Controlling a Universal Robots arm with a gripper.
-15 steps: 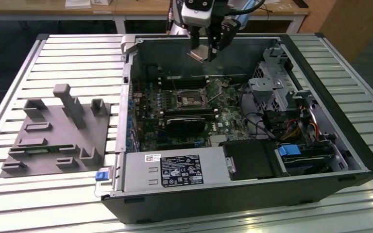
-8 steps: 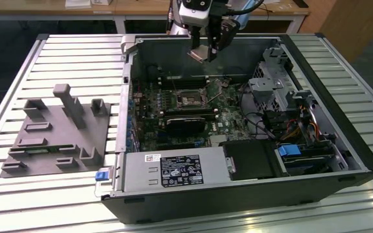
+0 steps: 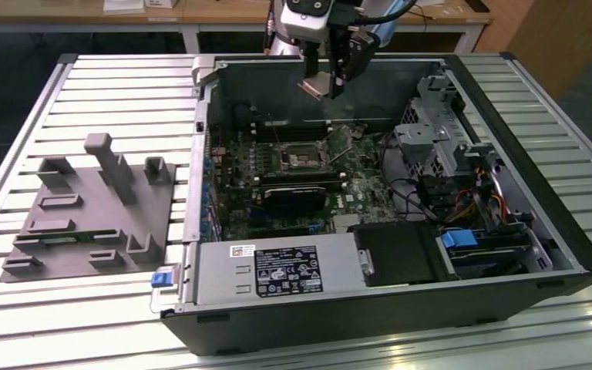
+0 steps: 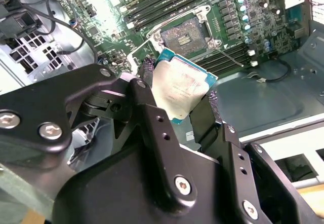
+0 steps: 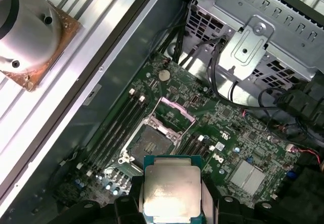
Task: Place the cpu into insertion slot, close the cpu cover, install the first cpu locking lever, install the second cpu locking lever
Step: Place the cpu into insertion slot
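Firmly, end effector [image 3: 325, 86] clamps the cpu [image 5: 172, 189]; first wrist view shows insertion slot [image 5: 148, 144] bare.

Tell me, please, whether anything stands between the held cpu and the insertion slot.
Nothing visible does. The claw holds the cpu in open air above the motherboard, and the insertion slot lies uncovered, its cpu cover raised beside it.

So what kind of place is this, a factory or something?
Probably a robot lab or workshop, not a home. An open computer case lies on a slatted metal table, a robot arm's jaws hold a cpu above its motherboard, and wooden desks stand behind.
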